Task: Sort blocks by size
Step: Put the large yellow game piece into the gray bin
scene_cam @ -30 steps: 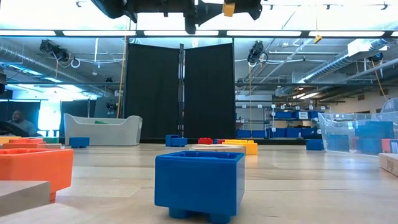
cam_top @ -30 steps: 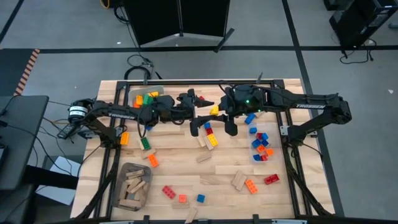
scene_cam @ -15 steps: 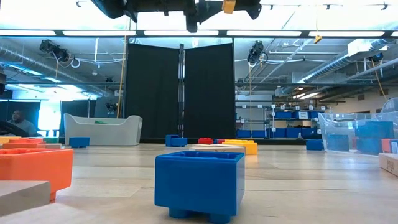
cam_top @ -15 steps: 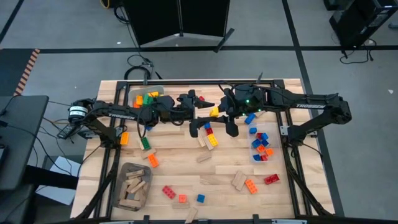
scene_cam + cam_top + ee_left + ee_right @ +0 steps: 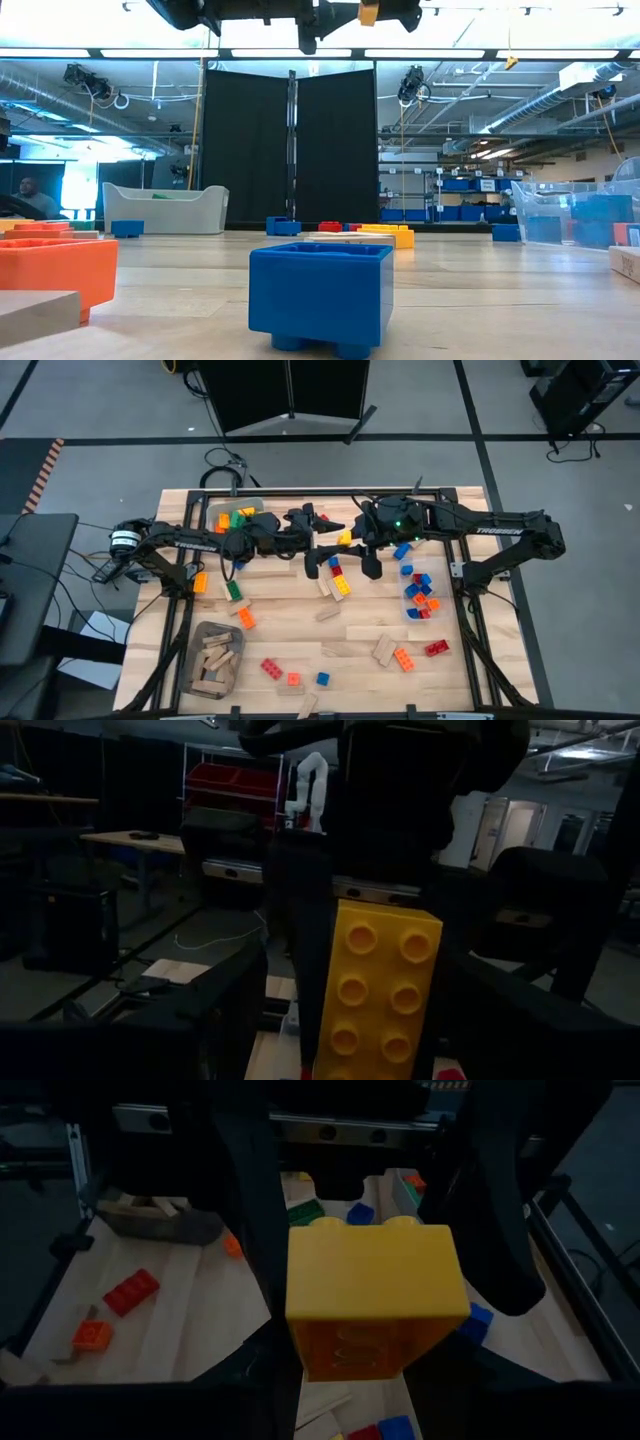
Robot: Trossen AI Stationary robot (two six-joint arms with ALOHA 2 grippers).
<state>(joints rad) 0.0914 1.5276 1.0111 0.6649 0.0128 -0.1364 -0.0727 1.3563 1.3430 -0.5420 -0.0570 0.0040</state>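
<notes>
A yellow studded brick (image 5: 344, 538) hangs high over the middle of the table, near the far edge, where both arms meet. My right gripper (image 5: 355, 1370) is shut on it. The brick (image 5: 380, 980) stands on end with its studs turned toward my left arm. My left gripper (image 5: 326, 542) is open and level, one finger (image 5: 200, 1010) on either side of the brick and of the right fingers; I see no touch. Many other blocks lie loose on the table (image 5: 300, 610). My right gripper pinches the yellow brick's two long side faces (image 5: 300, 1335) between its two fingers. It comes from the table's right side, slanting down. The brick is lifted clear of the table, long axis upright, its upper end face (image 5: 370, 1270) lit from above.
A clear bin (image 5: 418, 592) with blue, red and orange bricks stands at the right. A grey tray (image 5: 212, 658) of tan wooden pieces sits at the near left, another bin (image 5: 232, 518) with bricks at the far left. A blue brick (image 5: 320, 295) lies near the front edge.
</notes>
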